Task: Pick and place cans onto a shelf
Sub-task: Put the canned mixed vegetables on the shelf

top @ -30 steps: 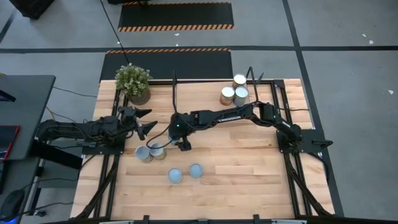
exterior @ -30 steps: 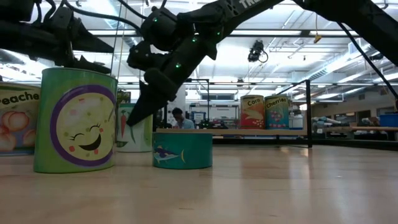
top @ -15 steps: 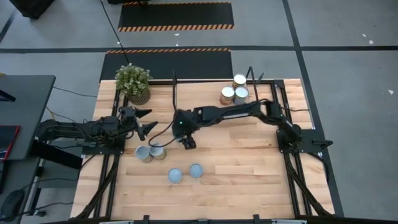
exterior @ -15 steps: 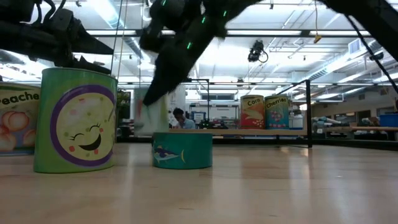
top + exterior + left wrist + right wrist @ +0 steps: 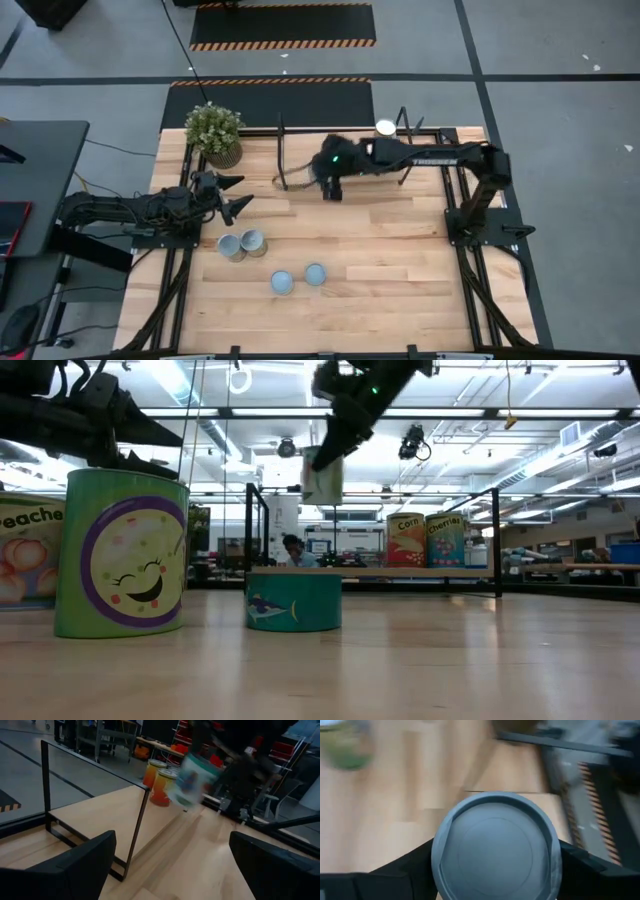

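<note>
Grey floor (image 5: 560, 120) (hazard-striped mats (image 5: 282, 43)).

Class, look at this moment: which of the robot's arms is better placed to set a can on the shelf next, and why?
The right. Its gripper already holds a can lifted over the shelf. The left gripper, jaws open, waits empty beside the cans on the table.

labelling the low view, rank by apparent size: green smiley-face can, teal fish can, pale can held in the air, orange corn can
1. Green smiley-face can
2. Teal fish can
3. Orange corn can and pale can in the right gripper look alike.
Nearness to the camera inflates the first two.
</note>
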